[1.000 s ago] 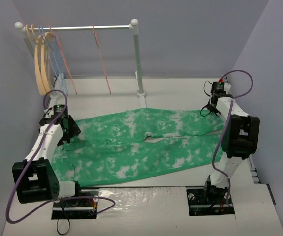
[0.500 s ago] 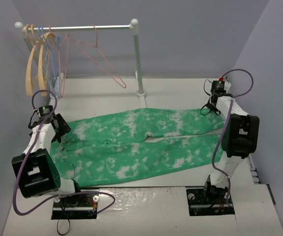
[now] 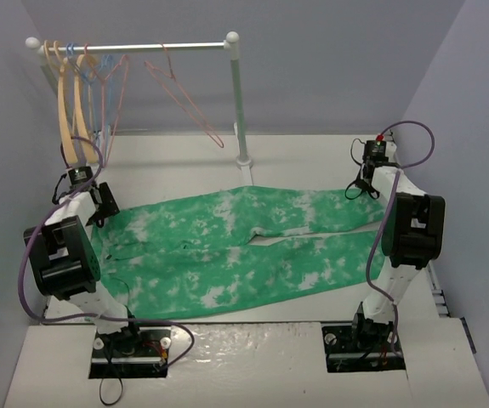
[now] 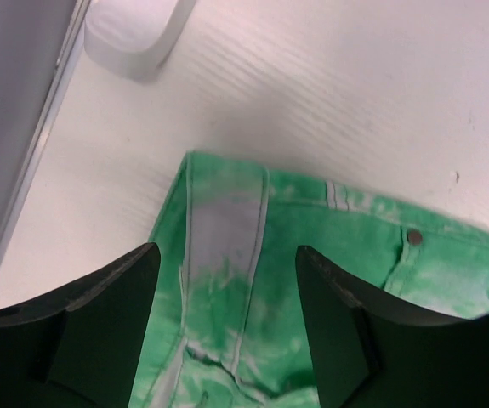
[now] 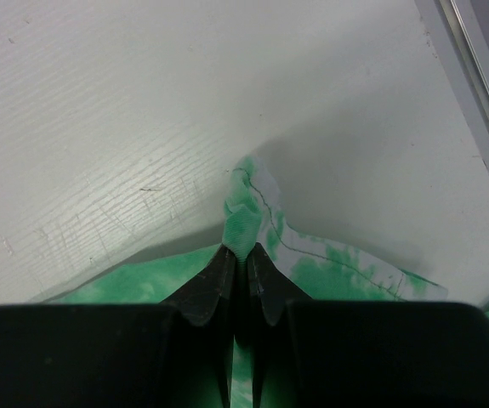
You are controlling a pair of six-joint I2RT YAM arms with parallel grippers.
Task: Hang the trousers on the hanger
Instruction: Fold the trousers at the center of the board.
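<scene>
The green tie-dye trousers (image 3: 227, 246) lie flat across the table, waist at the left, legs running right. My left gripper (image 3: 93, 208) is open and hovers over the back left waistband corner. In the left wrist view the gripper (image 4: 227, 340) has its jaws wide apart above the waistband (image 4: 227, 246). My right gripper (image 3: 359, 189) is shut on the far leg's hem. In the right wrist view the gripper (image 5: 244, 255) pinches a bunched fold of cloth (image 5: 246, 212). The pink wire hanger (image 3: 195, 110) hangs tilted on the rail, away from both grippers.
A white rail (image 3: 142, 48) on a post (image 3: 240, 102) stands at the back. Tan wooden hangers (image 3: 65, 102) and light blue wire hangers (image 3: 99, 93) hang at its left end. The rack's white foot (image 4: 133, 34) lies just beyond the waistband. Grey walls close in on both sides.
My left gripper has moved back and left, from over the waist area to the waistband corner. The hangers on the rail have swung. The right gripper has not moved.
</scene>
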